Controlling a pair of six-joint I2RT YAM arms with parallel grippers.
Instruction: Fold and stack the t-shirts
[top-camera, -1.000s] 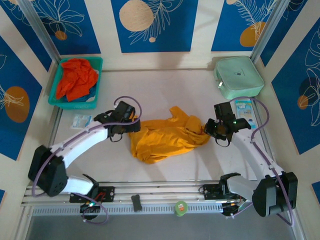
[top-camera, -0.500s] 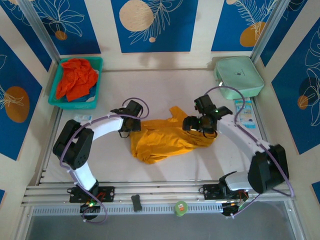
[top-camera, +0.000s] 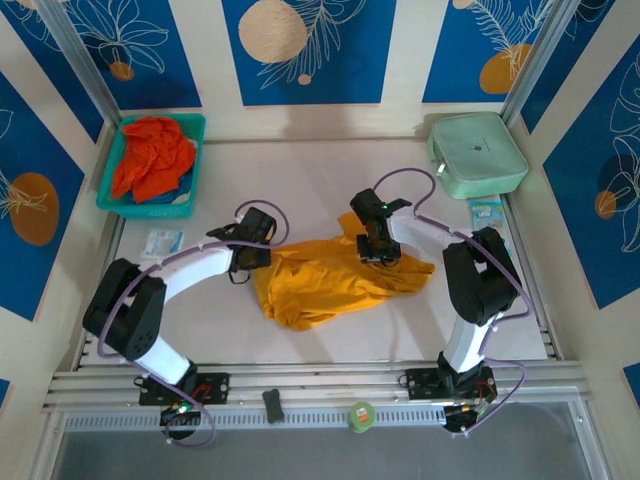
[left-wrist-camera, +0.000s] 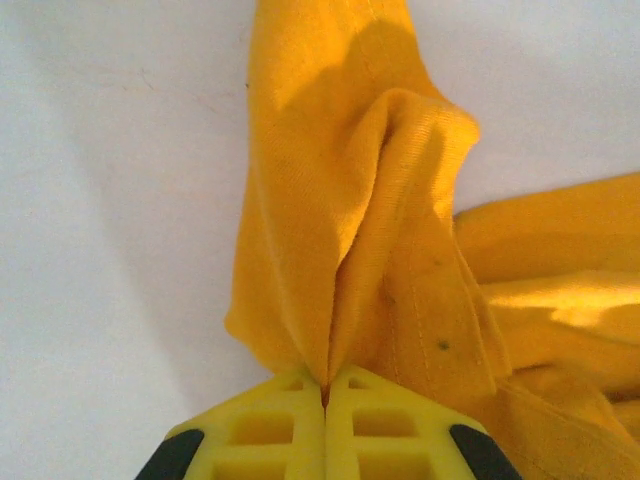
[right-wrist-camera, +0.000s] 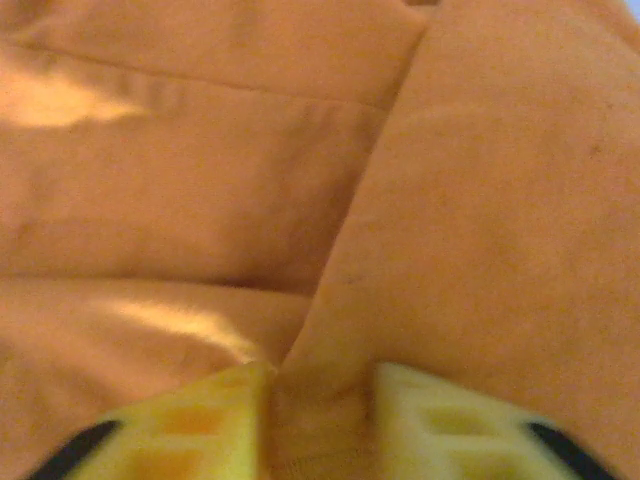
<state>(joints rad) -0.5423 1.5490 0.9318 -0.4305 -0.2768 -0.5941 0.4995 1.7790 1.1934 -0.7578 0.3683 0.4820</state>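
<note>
1. The left arm bows out leftward from its base, and its forearm runs right toward the counter's middle.
2. The left pincer (top-camera: 250, 266) has its yellow fingers (left-wrist-camera: 262, 428) pressed together, clamped on a raised fold at the left edge of the yellow-orange cloth t-shirt (top-camera: 330, 282).
3. The right arm rises from its base, folds sharply at the elbow and reaches left.
4. The right pincer (top-camera: 379, 252) points down onto the shirt's far part. Its fingers (right-wrist-camera: 420, 415) stand slightly apart, closing over the cloth between them.
5. The yellow-orange shirt lies crumpled mid-counter on the pale counter (top-camera: 300, 175), spanning the two pincers.
6. The red-orange cloth t-shirt (top-camera: 150, 160) sits bunched in the teal plastic basket (top-camera: 192, 207) at the far left, well apart.
</note>
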